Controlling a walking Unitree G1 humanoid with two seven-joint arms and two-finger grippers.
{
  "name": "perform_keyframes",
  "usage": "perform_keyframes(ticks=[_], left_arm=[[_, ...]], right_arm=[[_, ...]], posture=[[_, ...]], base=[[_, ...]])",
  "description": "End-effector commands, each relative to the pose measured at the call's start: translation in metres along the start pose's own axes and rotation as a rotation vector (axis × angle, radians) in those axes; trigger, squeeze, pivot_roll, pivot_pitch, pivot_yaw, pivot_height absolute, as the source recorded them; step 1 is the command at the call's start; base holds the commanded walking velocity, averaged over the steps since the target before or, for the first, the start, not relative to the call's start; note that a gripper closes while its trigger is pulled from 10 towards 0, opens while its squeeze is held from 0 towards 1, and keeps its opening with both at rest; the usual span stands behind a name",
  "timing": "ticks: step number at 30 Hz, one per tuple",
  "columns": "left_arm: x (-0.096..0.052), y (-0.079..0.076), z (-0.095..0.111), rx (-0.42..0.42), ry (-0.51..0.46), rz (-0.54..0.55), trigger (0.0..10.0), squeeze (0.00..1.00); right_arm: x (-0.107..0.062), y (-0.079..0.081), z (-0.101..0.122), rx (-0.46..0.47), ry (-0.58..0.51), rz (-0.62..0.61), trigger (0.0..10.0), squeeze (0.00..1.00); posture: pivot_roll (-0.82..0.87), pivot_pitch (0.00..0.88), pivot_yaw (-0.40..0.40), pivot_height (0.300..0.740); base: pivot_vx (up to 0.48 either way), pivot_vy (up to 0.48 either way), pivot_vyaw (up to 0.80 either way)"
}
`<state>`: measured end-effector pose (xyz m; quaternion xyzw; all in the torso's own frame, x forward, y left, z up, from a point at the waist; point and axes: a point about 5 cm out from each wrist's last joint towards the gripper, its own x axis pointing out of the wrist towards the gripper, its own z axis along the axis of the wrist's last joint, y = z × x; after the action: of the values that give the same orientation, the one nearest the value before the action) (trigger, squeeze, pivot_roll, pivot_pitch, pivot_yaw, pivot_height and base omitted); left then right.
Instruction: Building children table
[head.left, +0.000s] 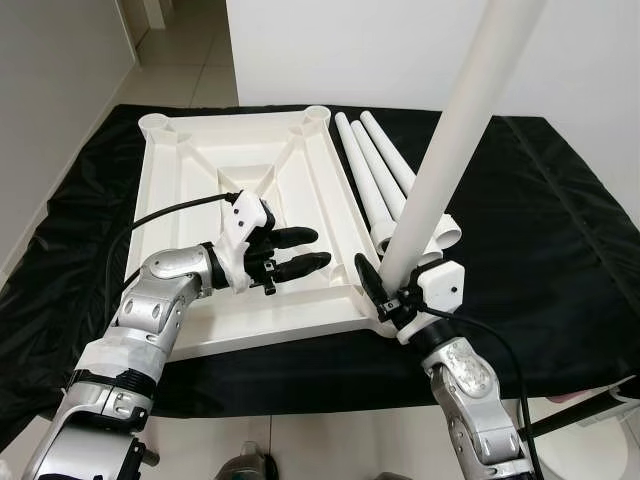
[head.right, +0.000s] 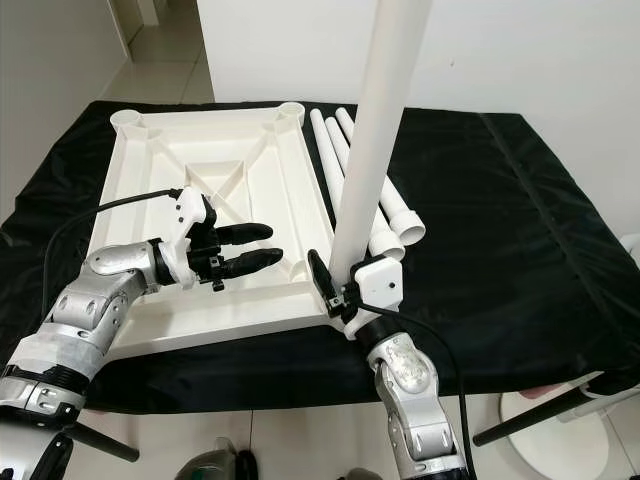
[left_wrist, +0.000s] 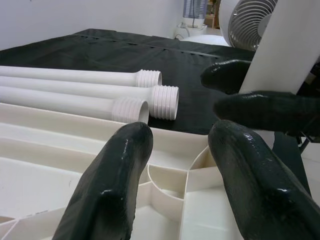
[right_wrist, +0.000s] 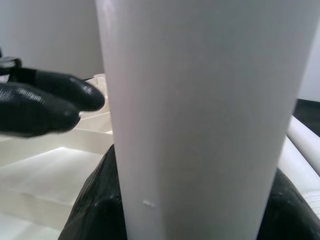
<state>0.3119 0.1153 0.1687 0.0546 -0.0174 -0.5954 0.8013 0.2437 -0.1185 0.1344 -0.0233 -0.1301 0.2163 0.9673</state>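
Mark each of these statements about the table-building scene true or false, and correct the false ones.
1. The right gripper holds a white leg upright at the near right corner of the tabletop. True.
2. The left gripper is clamped on a leg. False: its fingers are open and hold nothing, above the tabletop.
3. Three spare legs lie on the black cloth beside the tabletop. True.
4. The spare legs have smooth, plain ends. False: the left wrist view shows threaded ends.
5. The tabletop lies with its ribbed underside facing up. True.
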Motion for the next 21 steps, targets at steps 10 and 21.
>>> perform_keyframes(ticks=[10,21], left_arm=[[0.003,0.0,0.002,-0.002,-0.002,0.008,10.0,0.0],[0.002,0.002,0.004,-0.002,-0.007,0.021,10.0,0.0]], right_arm=[[-0.014,-0.018,-0.026,0.121,0.093,-0.106,10.0,0.0],[-0.015,-0.01,-0.028,-0.023,0.099,-0.028,10.0,0.0]], posture=[[0.01,0.02,0.009,0.74],[0.01,0.023,0.011,0.74]], base=[[0.0,0.0,0.0],[0.0,0.0,0.0]])
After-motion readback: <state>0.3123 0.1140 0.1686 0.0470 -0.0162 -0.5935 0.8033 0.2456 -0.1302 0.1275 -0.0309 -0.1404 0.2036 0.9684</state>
